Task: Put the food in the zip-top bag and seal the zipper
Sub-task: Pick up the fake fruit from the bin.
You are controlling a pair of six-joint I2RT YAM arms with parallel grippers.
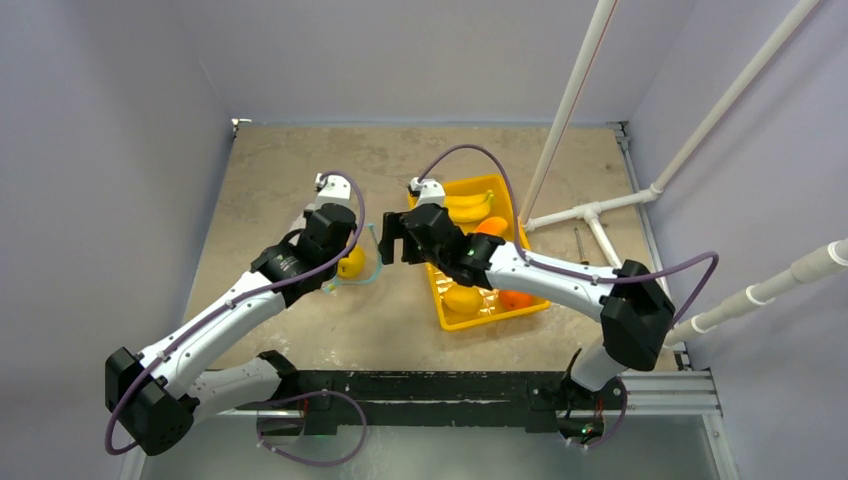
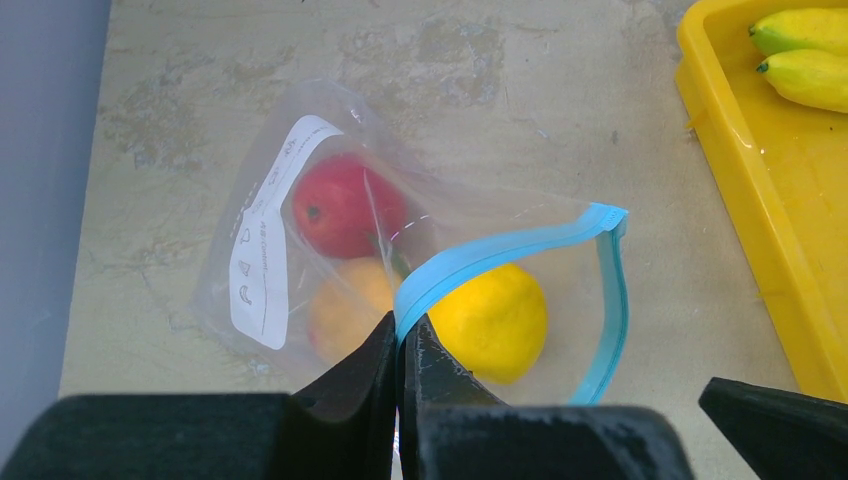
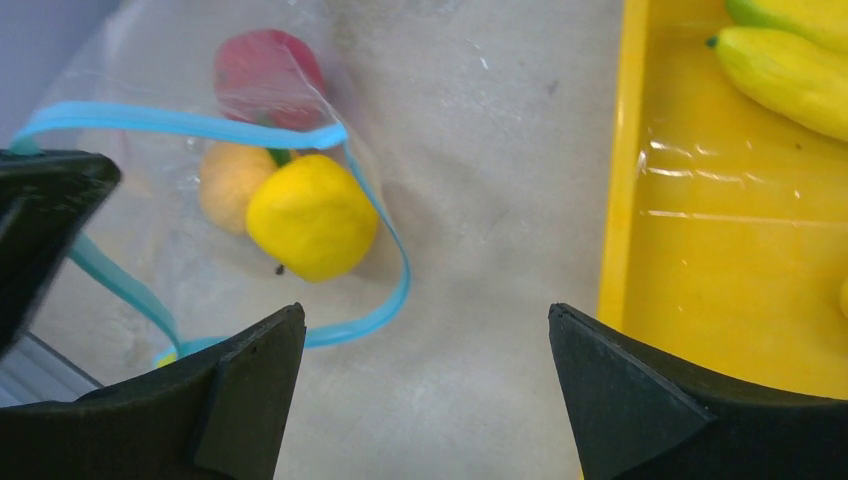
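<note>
Zip-top bag (image 2: 340,140) lies on the table (image 2: 550,100) left of the yellow tray (image 2: 735,180), its mouth gaping around a red fruit (image 2: 345,210), an orange fruit (image 2: 340,310) and a yellow fruit (image 2: 495,320). My left fingers (image 2: 365,375) are clamped on the teal zipper (image 2: 500,250). My right fingers (image 3: 250,400) stand wide apart, empty, beside the mouth. Bananas (image 2: 810,70) remain in the tray. If my pinch slips, the floppy mouth could collapse and spill the yellow fruit.
</note>
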